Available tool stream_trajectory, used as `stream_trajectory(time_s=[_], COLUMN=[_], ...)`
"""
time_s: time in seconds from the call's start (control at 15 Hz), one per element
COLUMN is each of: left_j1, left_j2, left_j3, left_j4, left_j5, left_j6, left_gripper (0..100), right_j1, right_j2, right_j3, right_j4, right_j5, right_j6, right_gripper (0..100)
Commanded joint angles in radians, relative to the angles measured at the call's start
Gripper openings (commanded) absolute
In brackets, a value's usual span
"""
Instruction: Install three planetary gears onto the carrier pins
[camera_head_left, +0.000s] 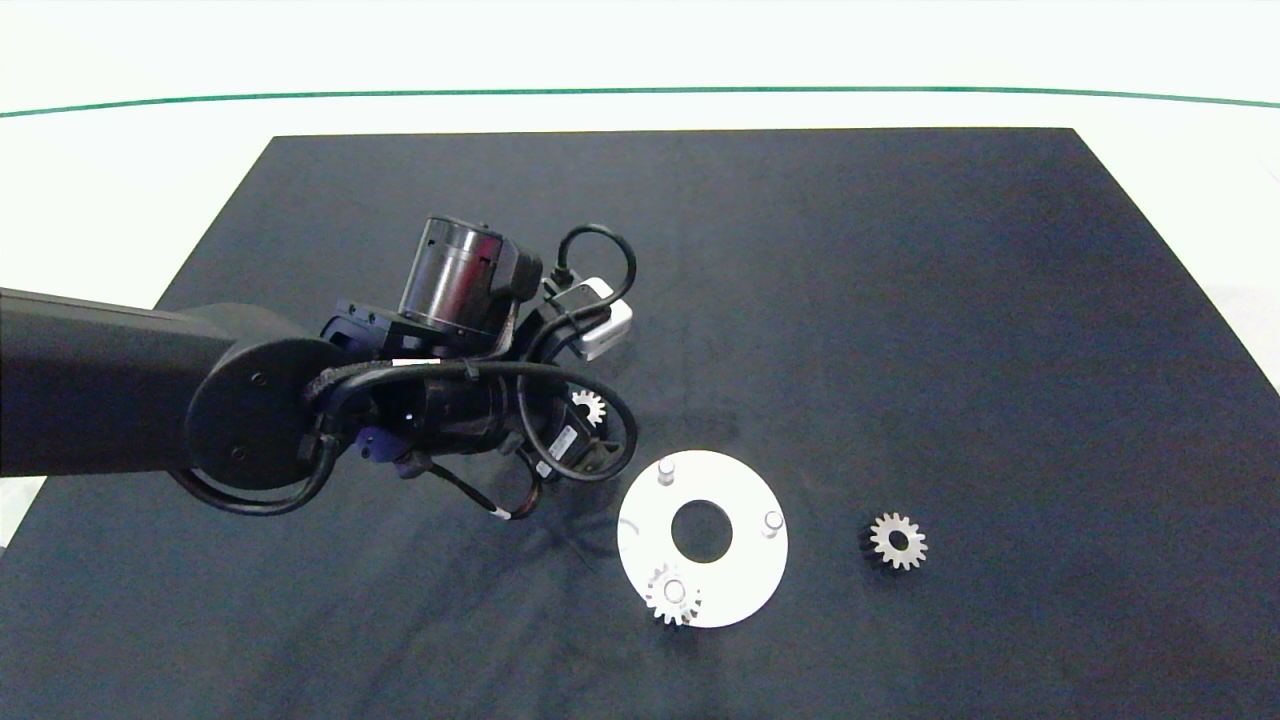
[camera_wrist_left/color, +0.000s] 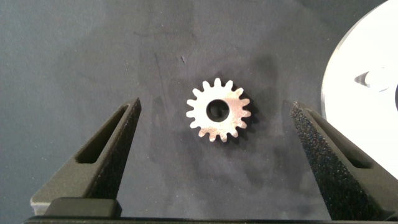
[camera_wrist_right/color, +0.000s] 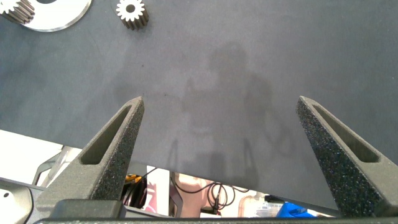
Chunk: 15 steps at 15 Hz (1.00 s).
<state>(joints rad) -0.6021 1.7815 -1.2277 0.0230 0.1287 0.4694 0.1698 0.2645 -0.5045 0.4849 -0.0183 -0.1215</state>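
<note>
1. The left tool (camera_wrist_left/color: 214, 140) is spread wide above a gear (camera_wrist_left/color: 218, 109) lying just beside the white disc (camera_head_left: 745, 575). It touches nothing.
2. The right tool (camera_wrist_right/color: 217, 149) is spread wide too, holding nothing, well apart from the disc.
3. In the head view, the left arm (camera_head_left: 150, 390) hides most of that gear.
4. One gear (camera_head_left: 673, 594) sits on a pin. Two pins (camera_head_left: 667, 469) are bare.
5. Another gear (camera_head_left: 897, 540) lies near the disc with open mat (camera_head_left: 1000, 350) around it.

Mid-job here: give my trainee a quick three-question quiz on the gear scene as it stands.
1. True or false: one gear already sits on a carrier pin of the white disc.
2. How many pins are bare?
3. The left hand is: A) shut on a gear, B) open around a gear lying on the mat, C) over the disc.

Key: 1 true; 2 two; 3 B.
</note>
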Motion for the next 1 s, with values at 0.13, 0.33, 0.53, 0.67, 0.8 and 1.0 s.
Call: stream_trajectory(time_s=[0.13,0.33,0.53,0.67,0.8,1.0], left_j1=[0.002,0.001,0.002,0.004,0.012,0.012], left_j2=[-0.002,0.006,0.016,0.022,0.03,0.035], left_j3=[0.034,0.033,0.031,0.03,0.025,0.022], left_j4=[-0.029,-0.032,-0.031,-0.032,-0.032,-0.032], left_j5=[-0.009,-0.011,-0.011,-0.011,-0.011,-0.011], left_j6=[0.005,0.005,0.005,0.006,0.009,0.009], left_gripper=[100,100,100,96,92,86], right_j1=[0.0,-0.001,0.0,0.0,0.0,0.0], right_j2=[-0.001,-0.002,-0.002,-0.002,-0.002,-0.002], right_j3=[0.006,0.006,0.006,0.006,0.006,0.006], right_j4=[0.003,0.003,0.003,0.003,0.003,0.003], right_j5=[0.0,-0.003,-0.006,-0.006,-0.006,-0.006], right_j6=[-0.001,-0.001,-0.001,-0.001,-0.001,-0.001], right_gripper=[100,100,100,100,100,100])
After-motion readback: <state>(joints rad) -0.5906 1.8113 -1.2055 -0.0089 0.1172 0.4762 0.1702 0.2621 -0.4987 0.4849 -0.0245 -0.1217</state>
